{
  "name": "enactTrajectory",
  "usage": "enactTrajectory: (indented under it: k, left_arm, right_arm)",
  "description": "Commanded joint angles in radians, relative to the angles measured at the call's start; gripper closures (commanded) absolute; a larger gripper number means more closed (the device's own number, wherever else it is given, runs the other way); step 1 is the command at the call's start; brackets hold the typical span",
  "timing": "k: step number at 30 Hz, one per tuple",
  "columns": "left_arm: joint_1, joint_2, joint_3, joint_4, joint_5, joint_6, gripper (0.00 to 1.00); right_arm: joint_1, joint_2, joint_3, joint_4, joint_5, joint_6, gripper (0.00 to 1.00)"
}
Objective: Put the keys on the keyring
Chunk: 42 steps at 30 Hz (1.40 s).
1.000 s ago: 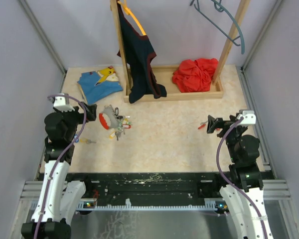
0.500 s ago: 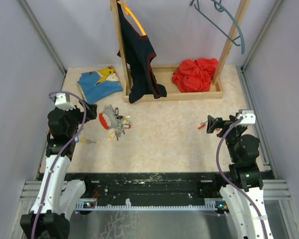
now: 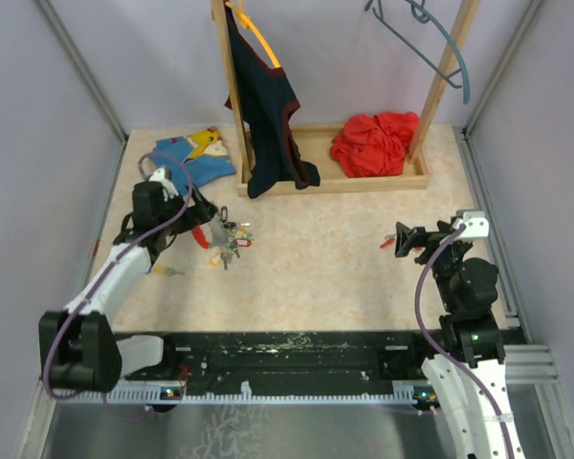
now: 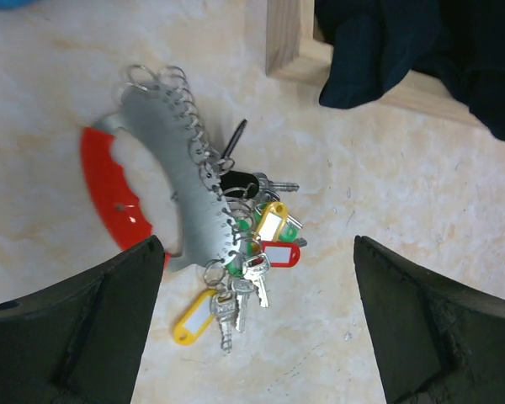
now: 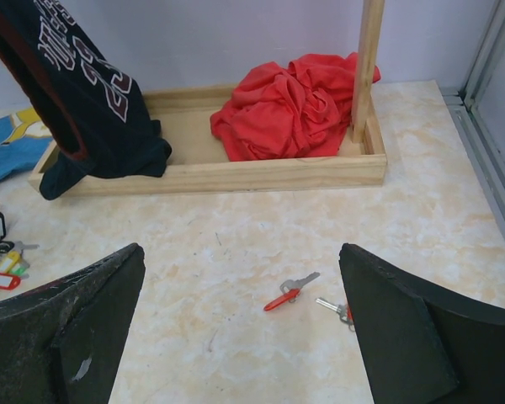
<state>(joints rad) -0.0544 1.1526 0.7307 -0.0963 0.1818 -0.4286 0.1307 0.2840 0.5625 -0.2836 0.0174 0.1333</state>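
Note:
The keyring [image 4: 164, 160] is a curved grey bar with a red handle [image 3: 202, 232], and it lies on the table with rows of small rings. A bunch of keys [image 4: 251, 252] with yellow, red and green tags hangs from those rings. My left gripper [image 4: 257, 246] is open and still moving above the keyring. A loose key [image 5: 288, 293] with a red tag lies in front of my open right gripper [image 5: 241, 252]. A second loose key [image 5: 335, 309] lies beside the right finger. Another small key [image 3: 166, 272] lies near the left arm.
A wooden rack base [image 3: 364, 180] at the back holds a crumpled red cloth [image 3: 373, 142]. A dark shirt [image 3: 268, 105] hangs from the rack on an orange hanger. A blue and yellow garment [image 3: 193, 158] lies at the back left. A teal hanger [image 3: 430, 48] hangs at the upper right.
My left arm has swung forward and to the right, from the table's left edge to above the keyring. The right arm has stayed still.

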Motion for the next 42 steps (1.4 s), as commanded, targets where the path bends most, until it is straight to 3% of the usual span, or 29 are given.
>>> enactTrajectory:
  k: [1, 11, 16, 25, 34, 42]
  left_arm:
    - [-0.107, 0.143, 0.100, -0.019, -0.118, -0.039, 0.03]
    - [-0.199, 0.414, 0.206, -0.044, -0.364, -0.032, 0.00]
    - [-0.206, 0.532, 0.272, -0.088, -0.382, -0.021, 0.05]
    - [-0.215, 0.656, 0.328, -0.136, -0.324, -0.005, 0.31]
    - [-0.276, 0.648, 0.269, -0.139, -0.184, 0.006, 0.56]
    - [-0.404, 0.581, 0.230, -0.104, -0.093, 0.084, 0.60]
  right_arm:
    - [0.008, -0.005, 0.005, 0.050, -0.022, 0.007, 0.01]
    - [0.008, -0.013, 0.000, 0.057, -0.041, 0.008, 0.01]
    - [0.007, -0.014, -0.002, 0.063, -0.043, 0.008, 0.01]
    - [0.007, -0.019, -0.004, 0.066, -0.048, 0.008, 0.01]
    - [0.009, -0.020, -0.006, 0.072, -0.074, 0.014, 0.01]
    - [0.009, 0.031, -0.008, 0.099, -0.221, 0.080, 0.01]
